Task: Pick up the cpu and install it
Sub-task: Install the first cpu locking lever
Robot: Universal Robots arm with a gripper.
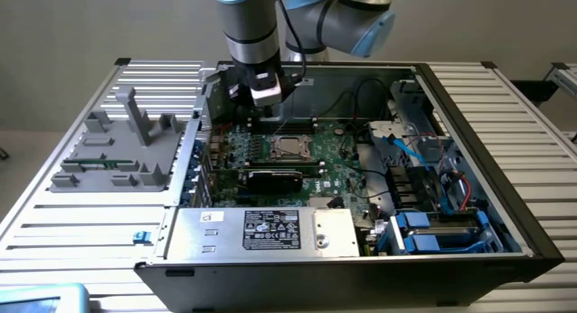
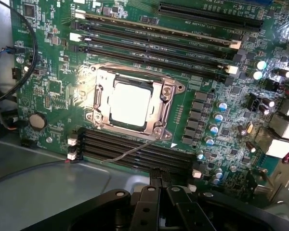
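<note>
Nearest the wrist camera, the gripper (image 2: 158,192) shows its jaws pressed together with nothing between them. Beyond it, the cpu (image 2: 130,103) lies flat inside the socket frame (image 2: 169,91) on the motherboard (image 2: 48,72). It is judged light, rigid, slick-topped and fragile underneath, and best taken by opposite edges. The exterior view adds the gripper's height above the board inside the computer case (image 1: 315,286).

Free above socket (image 2: 100,96); black card (image 1: 275,179) near.
</note>
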